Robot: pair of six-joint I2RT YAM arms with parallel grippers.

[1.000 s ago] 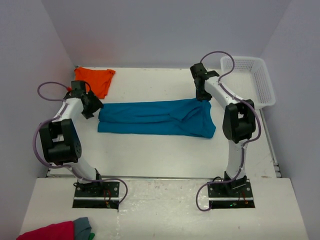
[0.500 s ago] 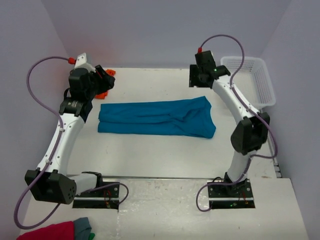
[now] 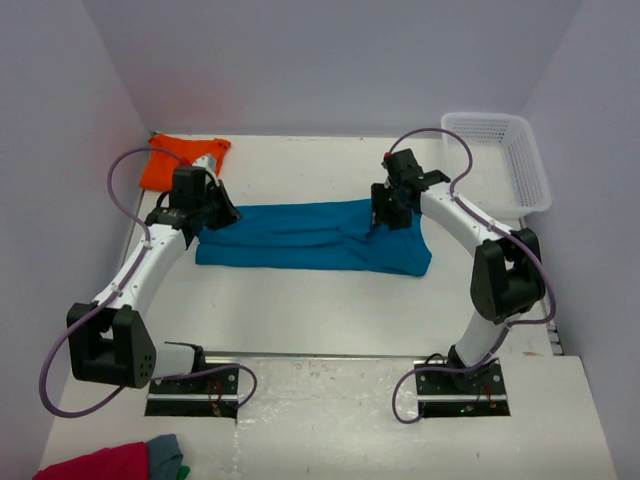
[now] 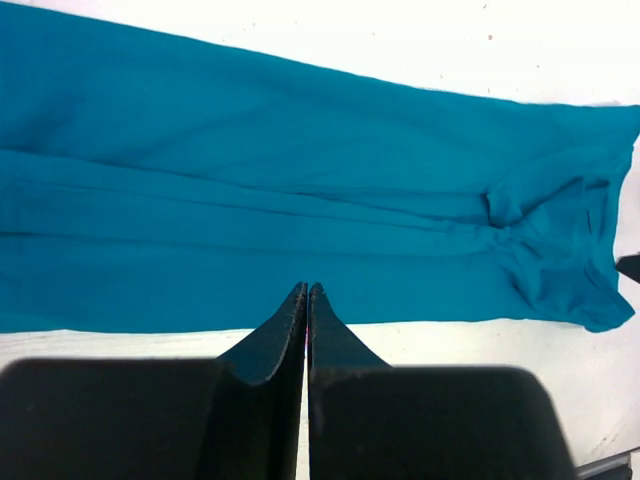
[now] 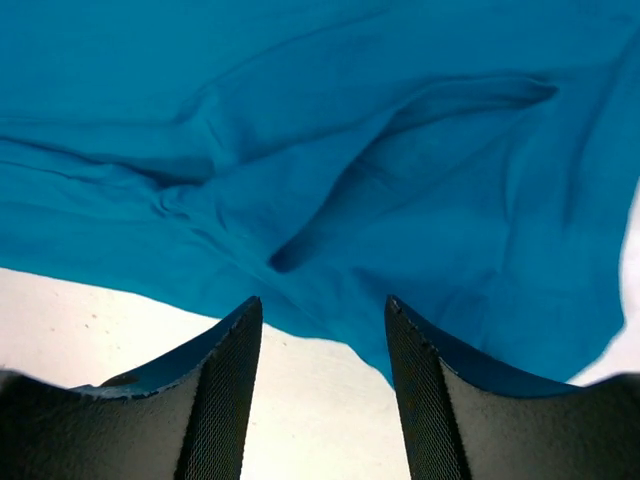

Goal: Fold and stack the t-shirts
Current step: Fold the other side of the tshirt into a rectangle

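The teal-blue t-shirt (image 3: 300, 238) lies across the middle of the table as a long band, rumpled at its right end. The orange t-shirt (image 3: 165, 160) is bunched in the back left corner. My left gripper (image 3: 224, 214) hangs over the teal shirt's left end. In the left wrist view its jaws (image 4: 307, 290) are shut tip to tip at the edge of the teal shirt (image 4: 300, 190), with no cloth between them. My right gripper (image 3: 386, 214) is over the shirt's right part. It stands open (image 5: 322, 305) over the shirt, with the teal folds (image 5: 350, 130) just beyond the tips.
A white mesh basket (image 3: 505, 160) stands at the back right. A crimson-pink cloth (image 3: 95, 464) and a grey cloth (image 3: 165, 452) lie on the front ledge at the lower left. Walls close in the table on three sides.
My left arm rose and moved across to the teal shirt's left end, and its jaws shut. My right arm moved from the back edge to over the shirt's right part.
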